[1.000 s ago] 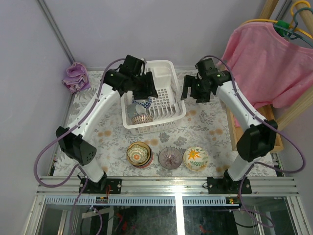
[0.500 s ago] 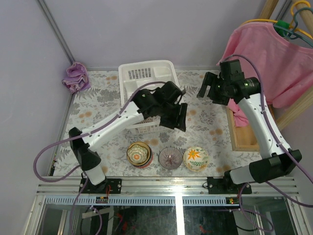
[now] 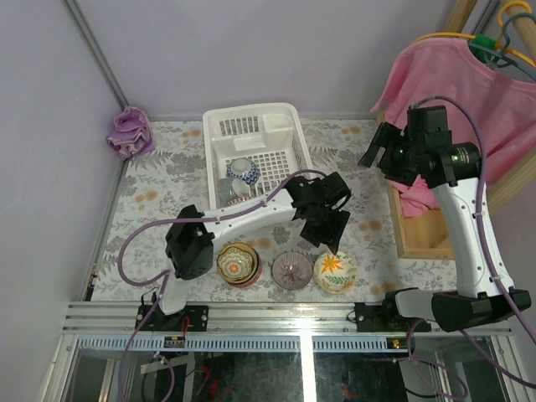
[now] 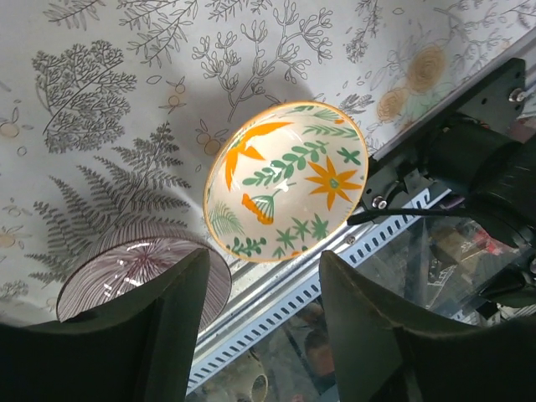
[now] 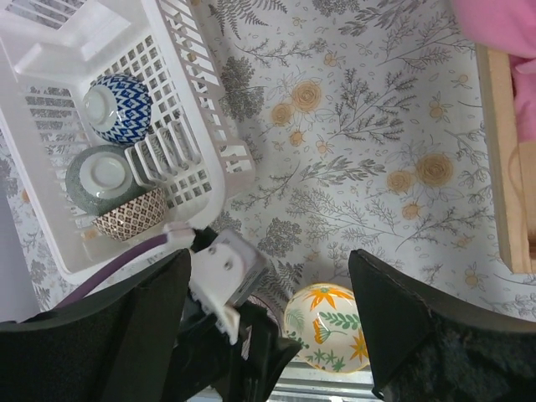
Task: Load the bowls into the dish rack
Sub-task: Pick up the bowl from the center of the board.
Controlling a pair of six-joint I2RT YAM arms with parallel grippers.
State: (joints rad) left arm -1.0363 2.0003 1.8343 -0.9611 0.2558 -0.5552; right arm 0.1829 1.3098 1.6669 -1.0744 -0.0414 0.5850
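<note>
- The left gripper [image 4: 264,254] hangs over the near edge of the table, its fingers spread with nothing between them.
- The flower bowl [image 4: 285,180], white with orange blooms and green leaves, sits upright just beyond those fingertips, lined up with the gap and untouched.
- A purple-striped bowl [image 4: 138,268] stands just beside it, partly hidden behind one finger.
- The orange-yellow bowl [image 3: 238,263] is next along the same row, farther from that hand.
- The dish rack [image 3: 239,126] lies well away from the left gripper, back past its forearm.
- It holds a blue-and-white bowl [image 5: 117,107], a grey bowl [image 5: 105,176] and a brown-patterned bowl [image 5: 130,213], packed close together.
- The right gripper [image 5: 270,260] is raised high, jaws wide and empty, with the rack and the flower bowl far below it.
- The tablecloth [image 3: 360,209] is printed with grey ferns and orange flowers, and a metal rail [image 3: 293,314] runs along its near edge.
- A pink garment [image 3: 452,100] hangs to the right above a wooden box [image 3: 419,239].
- A purple cloth [image 3: 130,132] sits in the far left corner.
</note>
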